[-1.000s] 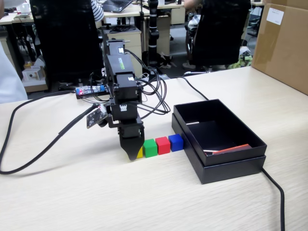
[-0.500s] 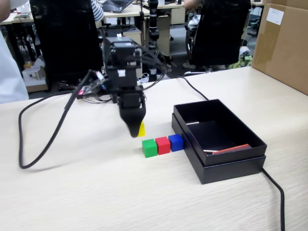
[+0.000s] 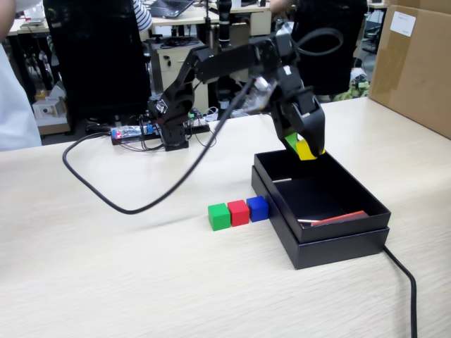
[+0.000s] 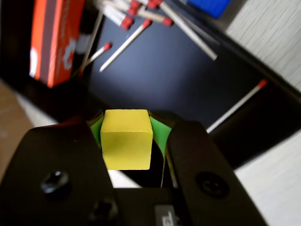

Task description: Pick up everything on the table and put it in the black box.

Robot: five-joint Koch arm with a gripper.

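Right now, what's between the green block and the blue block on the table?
The red cube sits between the green cube and the blue cube, all three touching in a row, in the fixed view.

Black arm (image 3: 232,60), green-lined jaws, screws

Nothing readable is showing in either view. The white label (image 3: 402,23) on the big brown carton (image 3: 416,67), right of the black box (image 3: 320,225), is coming out blank at this size. The white mark on the orange matchbox (image 4: 54,40) inside that box is blurring out, and the print under the gripper (image 4: 126,141) is cropped.
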